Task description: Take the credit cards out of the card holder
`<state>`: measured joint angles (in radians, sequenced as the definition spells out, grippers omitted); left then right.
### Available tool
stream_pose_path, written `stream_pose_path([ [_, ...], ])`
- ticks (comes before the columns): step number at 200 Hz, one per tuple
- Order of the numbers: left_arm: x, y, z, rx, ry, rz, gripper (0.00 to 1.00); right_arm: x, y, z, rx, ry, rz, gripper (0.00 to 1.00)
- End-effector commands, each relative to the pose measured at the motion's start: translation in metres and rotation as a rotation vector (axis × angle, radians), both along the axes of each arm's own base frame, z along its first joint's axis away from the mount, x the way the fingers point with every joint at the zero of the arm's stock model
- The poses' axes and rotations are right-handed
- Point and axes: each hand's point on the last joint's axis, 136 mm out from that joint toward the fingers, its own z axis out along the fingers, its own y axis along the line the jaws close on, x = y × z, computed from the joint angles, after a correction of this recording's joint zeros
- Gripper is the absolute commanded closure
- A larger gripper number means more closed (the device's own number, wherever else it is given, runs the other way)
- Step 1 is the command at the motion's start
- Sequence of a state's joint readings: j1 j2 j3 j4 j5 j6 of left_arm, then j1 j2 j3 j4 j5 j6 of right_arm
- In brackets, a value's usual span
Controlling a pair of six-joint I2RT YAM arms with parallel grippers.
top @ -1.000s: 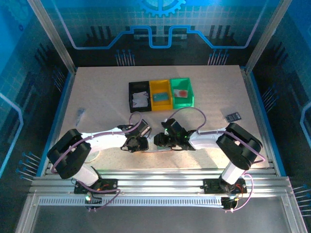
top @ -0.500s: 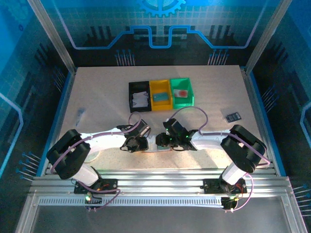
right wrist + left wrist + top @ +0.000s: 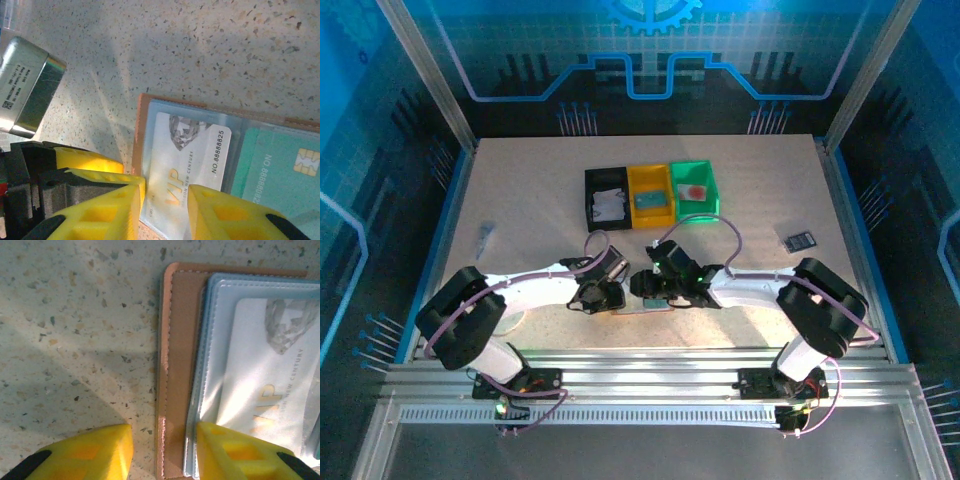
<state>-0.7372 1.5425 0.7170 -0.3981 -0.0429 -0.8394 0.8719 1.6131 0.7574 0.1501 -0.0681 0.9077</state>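
Note:
The card holder (image 3: pixel 176 360), pinkish-tan, lies open and flat on the table with pale blue clear pockets. A white VIP credit card (image 3: pixel 192 150) sits in one pocket and a teal card (image 3: pixel 280 170) in the pocket beside it. My left gripper (image 3: pixel 162 452) is open and straddles the holder's outer edge: one finger (image 3: pixel 85 452) is on the table, the other is on the pocket. My right gripper (image 3: pixel 165 215) is open, low over the white card's end, close beside the left fingers (image 3: pixel 87 160). In the top view both grippers (image 3: pixel 605 297) (image 3: pixel 650 288) meet over the holder (image 3: pixel 642 307).
Black (image 3: pixel 606 200), yellow (image 3: pixel 650 195) and green (image 3: pixel 693 190) bins stand in a row behind the grippers, each with something inside. A small dark object (image 3: pixel 800 240) lies at the right, and a small pale item (image 3: pixel 485 238) lies at the left.
The right gripper has shifted slightly left, closer to the left gripper, and its jaws have widened a little. The left arm and the holder have stayed put.

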Motion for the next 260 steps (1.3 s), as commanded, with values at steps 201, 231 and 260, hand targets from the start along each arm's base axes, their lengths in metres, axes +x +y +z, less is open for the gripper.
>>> stream_pose_path([
  [201,-0.032,-0.018,-0.059,-0.103,0.146,-0.053,0.64,-0.006,-0.024,-0.044,-0.086,0.045,-0.004,0.68],
  [231,-0.032,-0.018,-0.060,-0.105,0.148,-0.054,0.64,-0.009,-0.019,-0.052,-0.081,0.078,0.033,0.68],
  [260,-0.031,-0.018,-0.060,-0.108,0.149,-0.057,0.64,-0.013,-0.019,-0.059,-0.042,0.104,0.037,0.68],
])
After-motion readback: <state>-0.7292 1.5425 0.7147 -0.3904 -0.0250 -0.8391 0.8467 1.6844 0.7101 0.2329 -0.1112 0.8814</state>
